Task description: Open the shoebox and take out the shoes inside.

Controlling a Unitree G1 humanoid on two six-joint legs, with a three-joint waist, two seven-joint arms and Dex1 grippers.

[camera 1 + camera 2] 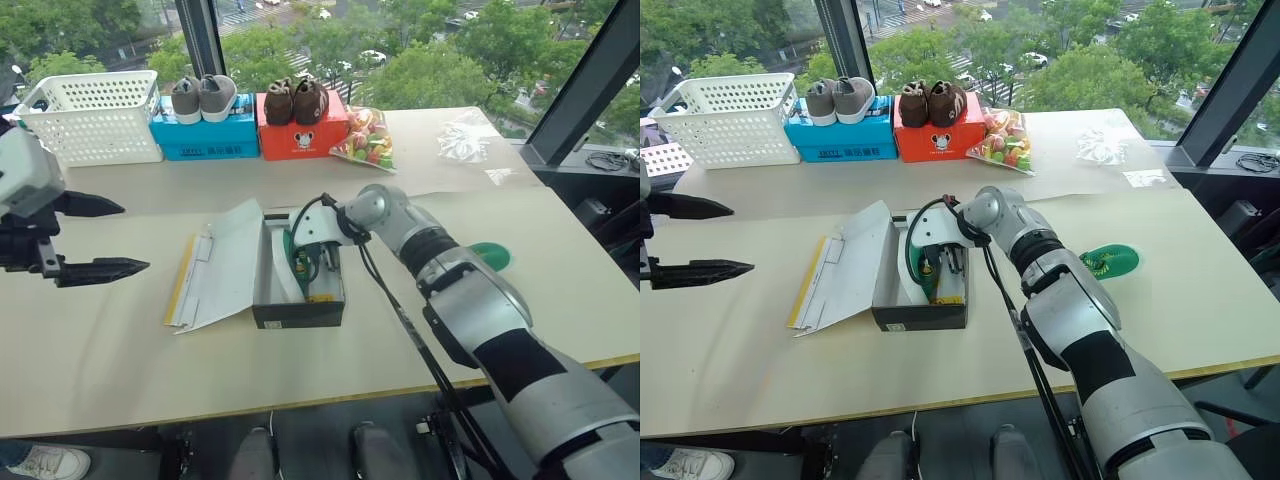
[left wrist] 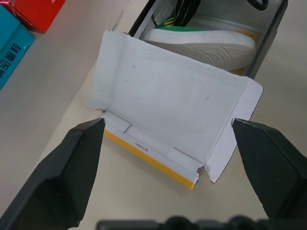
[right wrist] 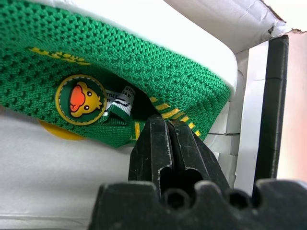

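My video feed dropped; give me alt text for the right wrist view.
The right gripper is shut on the collar edge of a green shoe with a round duck badge, inside the white-lined shoebox.

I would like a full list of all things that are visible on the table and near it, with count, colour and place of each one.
shoebox: one, black sides, white inside, table middle; lid open to its left, yellow edge.
green shoe: one in the shoebox, white sole.
second green shoe: one, on the table right of the right arm.
basket: one, white, far left.
blue box: one, beside the basket.
grey shoes: one pair, on the blue box.
orange-red box: one, right of the blue box.
brown shoes: one pair, on the orange-red box.
bag of colourful items: one, right of the orange-red box.
clear plastic: one crumpled piece, far right.
left gripper: black, open, left of the lid.
right gripper: black, shut at the shoe's collar, inside the shoebox.
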